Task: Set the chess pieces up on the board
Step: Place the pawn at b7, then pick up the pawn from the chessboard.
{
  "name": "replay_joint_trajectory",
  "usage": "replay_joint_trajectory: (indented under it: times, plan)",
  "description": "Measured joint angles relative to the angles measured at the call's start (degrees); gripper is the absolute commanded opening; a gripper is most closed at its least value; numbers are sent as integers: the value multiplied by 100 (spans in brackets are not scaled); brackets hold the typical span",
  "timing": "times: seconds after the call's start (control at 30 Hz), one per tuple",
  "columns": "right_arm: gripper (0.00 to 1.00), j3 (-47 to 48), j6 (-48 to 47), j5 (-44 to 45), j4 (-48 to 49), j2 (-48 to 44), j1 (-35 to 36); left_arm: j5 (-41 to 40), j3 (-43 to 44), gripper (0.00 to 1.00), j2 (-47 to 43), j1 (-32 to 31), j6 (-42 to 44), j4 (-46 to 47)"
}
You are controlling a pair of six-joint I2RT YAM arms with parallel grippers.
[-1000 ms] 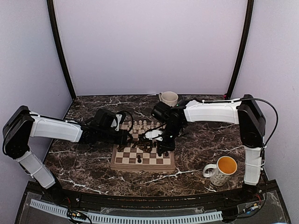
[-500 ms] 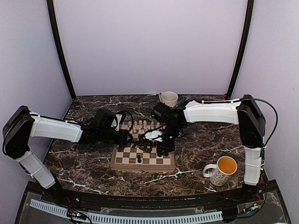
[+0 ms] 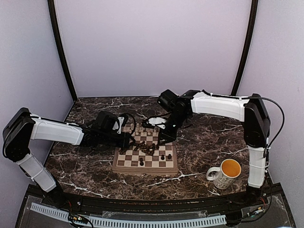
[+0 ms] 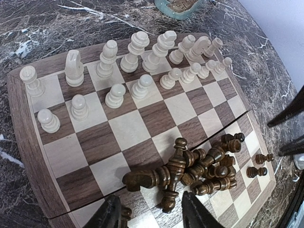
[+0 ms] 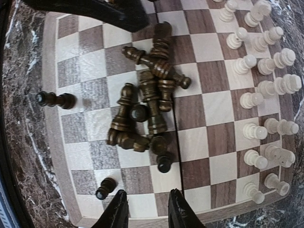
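The wooden board [image 3: 121,169] lies mid-table. Cream-white pieces [image 4: 137,52] stand in two rows at its far end, also at the right of the right wrist view [image 5: 266,90]. Several dark pieces [image 4: 199,166] lie heaped mid-board [image 5: 147,104]. Three dark pawns stand near the front edge [image 3: 163,156], one of them just ahead of my right fingers [image 5: 105,186]. My left gripper [image 4: 152,216] is open and empty, just short of the heap. My right gripper [image 5: 146,213] is open and empty, above the board's right edge.
A white mug [image 3: 223,173] with an orange inside stands at the front right of the marble table [image 3: 85,166]. A mug's base [image 4: 178,4] shows beyond the board. The left arm's dark finger [image 5: 95,9] reaches over the board.
My right gripper has drawn back and up from the board's front right, away from the standing dark pawns. The left arm has stayed put.
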Motion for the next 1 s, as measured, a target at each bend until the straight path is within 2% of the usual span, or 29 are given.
replay_joint_trajectory:
  times: [0.23,0.43,0.53,0.73,1.0]
  plan:
    - [36,94,103,522,195,424,-42,11,0,46,0,0,24,-9]
    - [35,308,105,592,177,756,-37,11,7,46,0,0,61,-72]
    - [30,461,114,579,177,887,-37,11,11,46,0,0,79,-76]
    - [12,560,149,564,157,979,-37,9,68,46,-2,0,116,-90]
    - [6,509,166,575,181,946,-39,11,72,46,-2,0,129,-90]
